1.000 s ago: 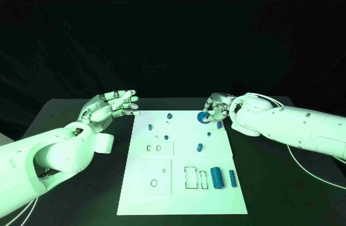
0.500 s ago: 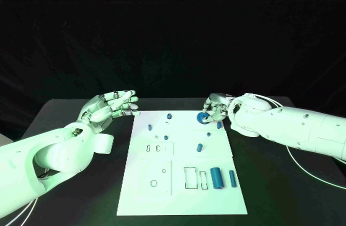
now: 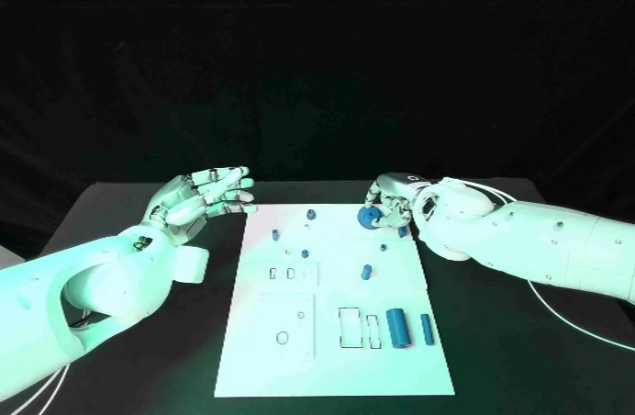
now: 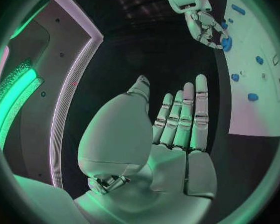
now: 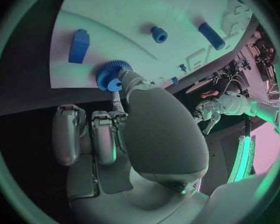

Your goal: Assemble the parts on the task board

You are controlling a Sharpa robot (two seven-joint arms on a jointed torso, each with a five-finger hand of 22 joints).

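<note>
The white task board (image 3: pixel 331 342) lies in the middle of the black table, with several small blue parts on its far half and two blue cylinders (image 3: pixel 397 326) near its right side. My right hand (image 3: pixel 393 200) hovers over the board's far right corner and pinches a round blue toothed gear (image 3: pixel 369 216) (image 5: pixel 110 75) between thumb and a finger. The gear sits just above the board's edge (image 5: pixel 65 74). My left hand (image 3: pixel 206 195) (image 4: pixel 171 129) hangs beyond the board's far left corner, fingers straight and together, holding nothing.
A blue block (image 5: pixel 79 45), a small blue bushing (image 5: pixel 158 34) and a blue peg (image 5: pixel 211 35) stand on the board close to the gear. Rectangular slots (image 3: pixel 355 326) and an oval hole (image 3: pixel 282 336) mark the board's near half. Black table surrounds the board.
My right hand with the gear has barely moved. The left hand has stayed where it was.
</note>
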